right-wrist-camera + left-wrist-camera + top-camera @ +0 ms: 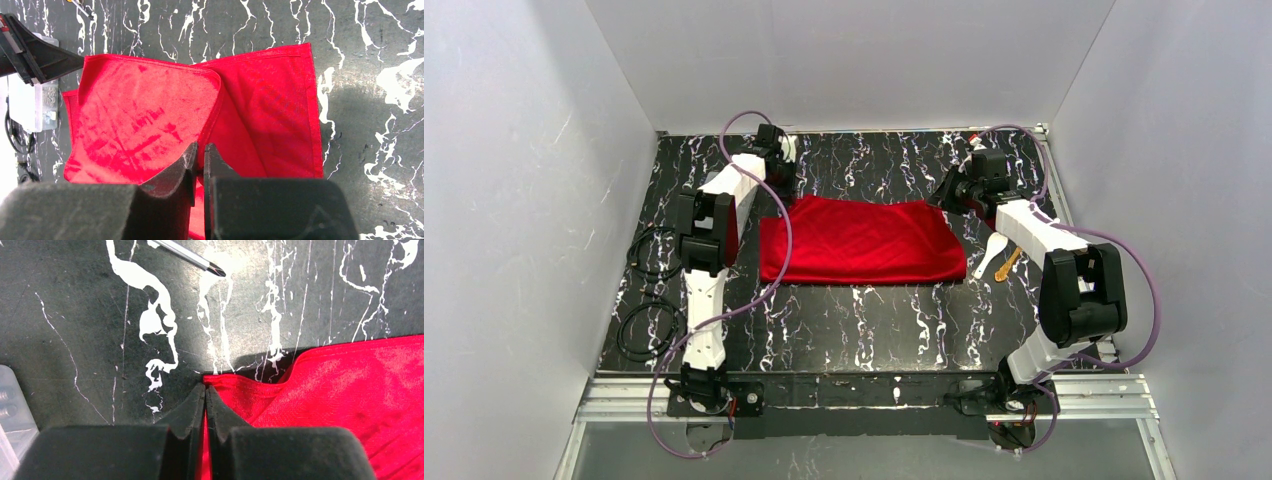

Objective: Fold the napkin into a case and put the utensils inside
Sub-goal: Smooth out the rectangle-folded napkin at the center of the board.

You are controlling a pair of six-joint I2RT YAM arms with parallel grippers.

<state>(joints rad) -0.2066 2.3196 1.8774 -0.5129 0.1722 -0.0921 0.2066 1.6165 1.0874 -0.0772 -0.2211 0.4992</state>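
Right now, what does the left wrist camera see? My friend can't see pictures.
The left gripper is pinched shut on a corner of the red napkin, which fills the picture's lower right over a black marbled table. A thin metal tool tip shows at the top, a clear plastic box at the left edge.

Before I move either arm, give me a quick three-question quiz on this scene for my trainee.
1. True or false: the left jaws are shut on the napkin.
2. Where does the white spoon lie? A: on top of the napkin. B: on the table, right of the napkin. C: in the right jaws.
3. In one word, what colour is the utensil beside the spoon?
Key: 1 true; 2 B; 3 yellow.
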